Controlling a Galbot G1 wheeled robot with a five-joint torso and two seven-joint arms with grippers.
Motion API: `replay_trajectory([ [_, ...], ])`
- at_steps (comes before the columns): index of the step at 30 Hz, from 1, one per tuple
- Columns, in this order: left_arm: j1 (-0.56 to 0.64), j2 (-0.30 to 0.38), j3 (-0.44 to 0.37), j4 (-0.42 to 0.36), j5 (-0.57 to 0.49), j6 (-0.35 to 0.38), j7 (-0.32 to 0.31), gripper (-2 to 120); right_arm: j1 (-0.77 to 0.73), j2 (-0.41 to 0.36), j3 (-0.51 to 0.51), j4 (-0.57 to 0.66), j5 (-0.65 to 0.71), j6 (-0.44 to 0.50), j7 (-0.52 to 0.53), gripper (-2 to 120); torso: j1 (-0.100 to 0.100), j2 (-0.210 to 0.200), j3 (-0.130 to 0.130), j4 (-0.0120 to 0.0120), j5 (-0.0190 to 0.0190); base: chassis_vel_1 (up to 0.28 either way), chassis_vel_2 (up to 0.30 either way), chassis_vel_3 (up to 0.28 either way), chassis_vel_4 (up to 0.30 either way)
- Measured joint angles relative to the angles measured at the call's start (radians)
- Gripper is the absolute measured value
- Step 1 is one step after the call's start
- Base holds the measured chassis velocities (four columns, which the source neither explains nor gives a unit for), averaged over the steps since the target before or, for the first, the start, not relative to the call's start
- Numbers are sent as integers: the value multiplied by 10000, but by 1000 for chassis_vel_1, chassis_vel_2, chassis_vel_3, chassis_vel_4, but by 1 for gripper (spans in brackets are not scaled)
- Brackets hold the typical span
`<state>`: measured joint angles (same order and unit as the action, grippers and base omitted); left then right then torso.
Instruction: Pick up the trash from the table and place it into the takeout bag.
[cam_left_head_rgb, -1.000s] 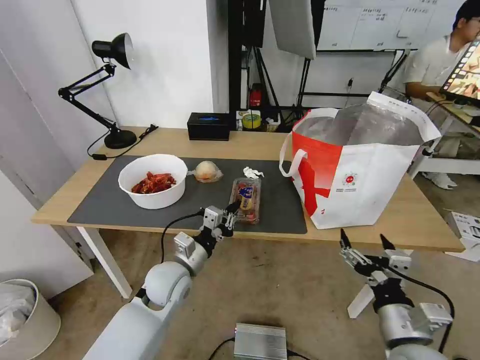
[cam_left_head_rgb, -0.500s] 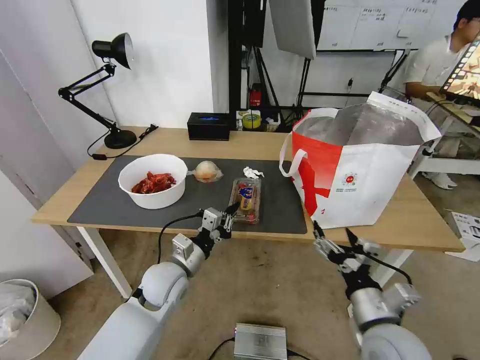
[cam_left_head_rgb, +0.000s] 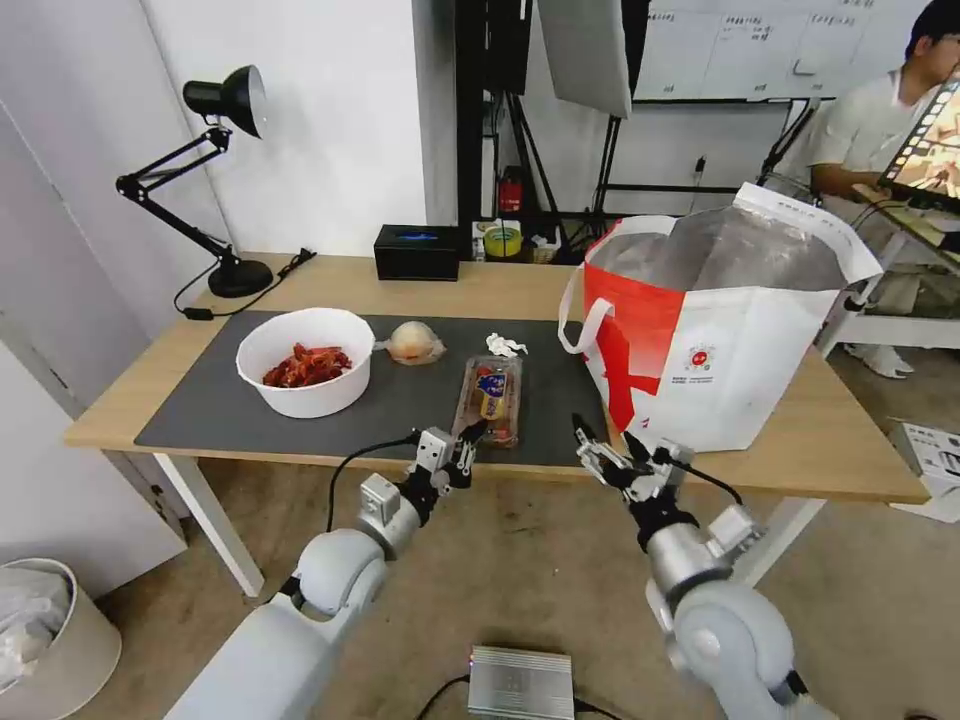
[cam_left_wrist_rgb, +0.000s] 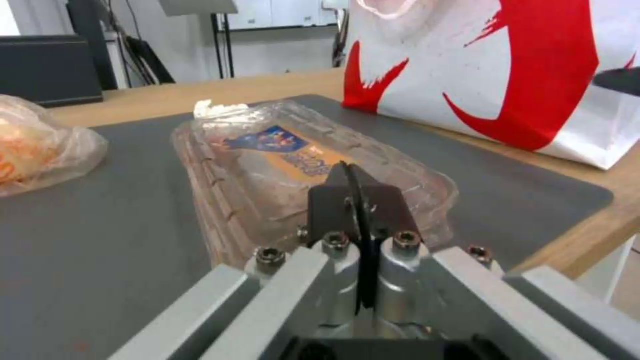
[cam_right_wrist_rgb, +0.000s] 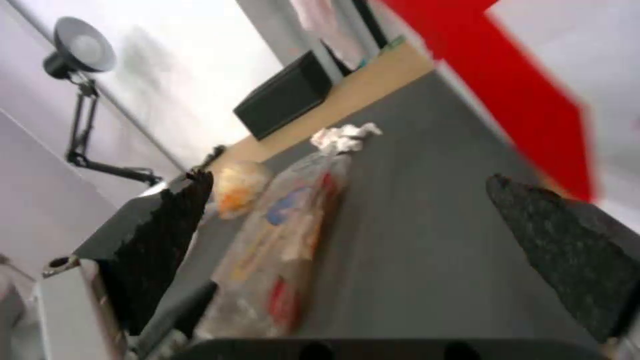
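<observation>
Clamshell tray (cam_left_head_rgb: 490, 400) sits near tabletop (cam_left_head_rgb: 840, 450) front edge, grasped by left gripper. Right gripper (cam_left_head_rgb: 612, 447), jaws spread, swung in from right toward tray within 1 s. Left gripper (cam_left_head_rgb: 466, 445) clenched on tray's near edge. Takeout bag (cam_left_head_rgb: 740, 370) awaits: two-sided approach likely.

The table (cam_left_head_rgb: 500, 285) carries four pieces of trash: one white bowl of red shells (cam_left_head_rgb: 305, 362), one wrapped tan lump (cam_left_head_rgb: 415, 342), one crumpled tissue (cam_left_head_rgb: 503, 346) and one clear clamshell tray (cam_left_head_rgb: 490, 398). Also there: one takeout bag (cam_left_head_rgb: 730, 350), one black box (cam_left_head_rgb: 417, 252), one desk lamp (cam_left_head_rgb: 215, 180).
</observation>
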<state>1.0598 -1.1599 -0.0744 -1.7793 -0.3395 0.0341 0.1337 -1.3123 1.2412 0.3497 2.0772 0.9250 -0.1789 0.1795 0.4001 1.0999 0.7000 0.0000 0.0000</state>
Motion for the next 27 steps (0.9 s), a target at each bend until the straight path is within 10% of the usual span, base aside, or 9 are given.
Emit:
replay_trajectory([
  [27, -73, -212, -25, 213, 42, -26, -52, 0, 2948, 1252, -1488, -2766, 1206, -402, 665, 100, 0, 0, 1, 1, -1, 0, 0, 0, 0],
])
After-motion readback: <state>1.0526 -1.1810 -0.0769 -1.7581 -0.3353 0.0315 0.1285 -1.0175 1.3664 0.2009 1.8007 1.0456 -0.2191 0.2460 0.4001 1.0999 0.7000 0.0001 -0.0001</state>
